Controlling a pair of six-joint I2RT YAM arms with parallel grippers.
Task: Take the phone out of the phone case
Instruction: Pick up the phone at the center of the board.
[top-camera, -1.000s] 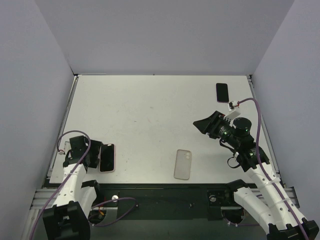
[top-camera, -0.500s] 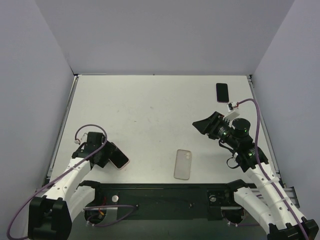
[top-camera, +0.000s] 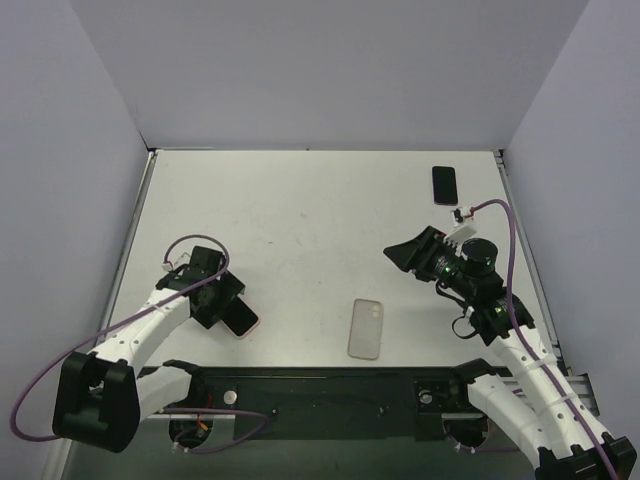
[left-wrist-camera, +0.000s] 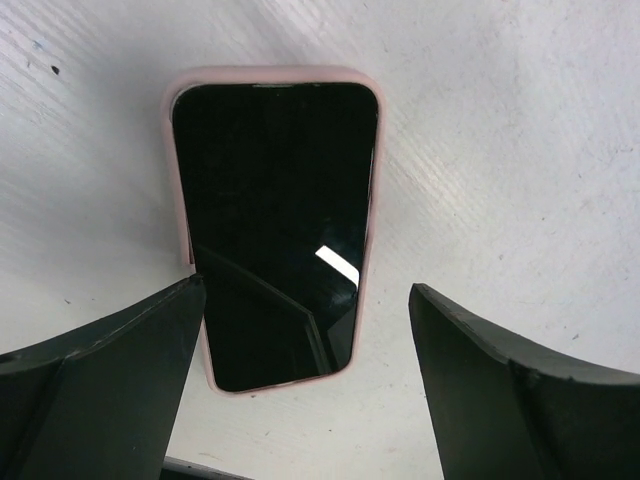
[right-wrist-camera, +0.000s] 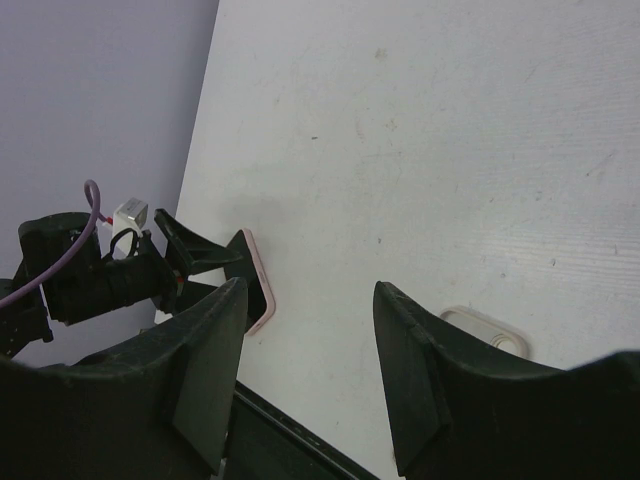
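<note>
Phone (left-wrist-camera: 272, 200), black screen up, sits inside a pink case (left-wrist-camera: 270, 74) that lies flat on the white counter (top-camera: 300, 220). It is at the near left, close to the counter's near edge. We see the left fingers (left-wrist-camera: 100, 385) spread open, one on each side of the phone's near end and not closed on it. To the right, near the middle, lies an empty clear case (top-camera: 366, 328). Farther right, the right fingers (right-wrist-camera: 205, 370) hang open above the counter, well apart from the phone. A second dark phone (top-camera: 444, 184) lies at the far right corner.

Our worry is that if the left fingers close across the sides, they would likely clamp case and phone together, so nothing separates. With nothing pinning the case, a push could also slide it along the smooth counter toward the near edge.
</note>
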